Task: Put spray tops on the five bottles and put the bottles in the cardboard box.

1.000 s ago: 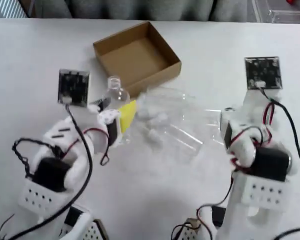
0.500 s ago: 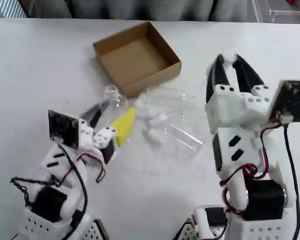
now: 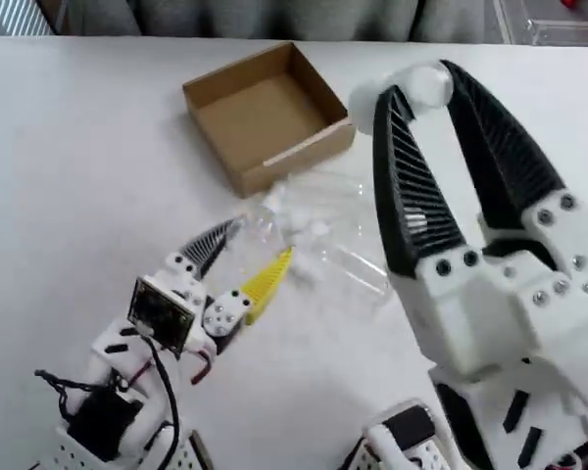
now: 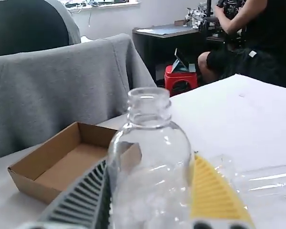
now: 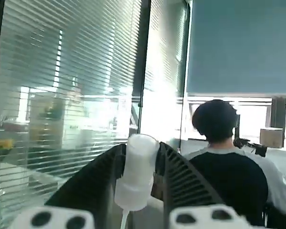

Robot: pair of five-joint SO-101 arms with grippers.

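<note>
My left gripper point(image 3: 258, 242), with one black and one yellow finger, is shut on a clear bottle point(image 3: 259, 221) just in front of the cardboard box point(image 3: 265, 110). In the left wrist view the bottle point(image 4: 150, 157) stands upright between the fingers of the left gripper point(image 4: 150, 193), its neck open and bare, with the box point(image 4: 69, 160) behind it. My right gripper point(image 3: 421, 80) is raised high above the table, close to the camera, shut on a white spray top point(image 3: 426, 90). The spray top point(image 5: 136, 174) sits between the black fingers of the right gripper point(image 5: 140, 152).
Several clear bottles point(image 3: 348, 250) lie on the table to the right of the held bottle, with white spray tops point(image 3: 304, 230) among them. The box is open and has nothing inside. The left side of the table has free room.
The right arm has risen steeply toward the camera with the spray top. The left gripper has carried the bottle away from the box, to the right and toward the table's front.
</note>
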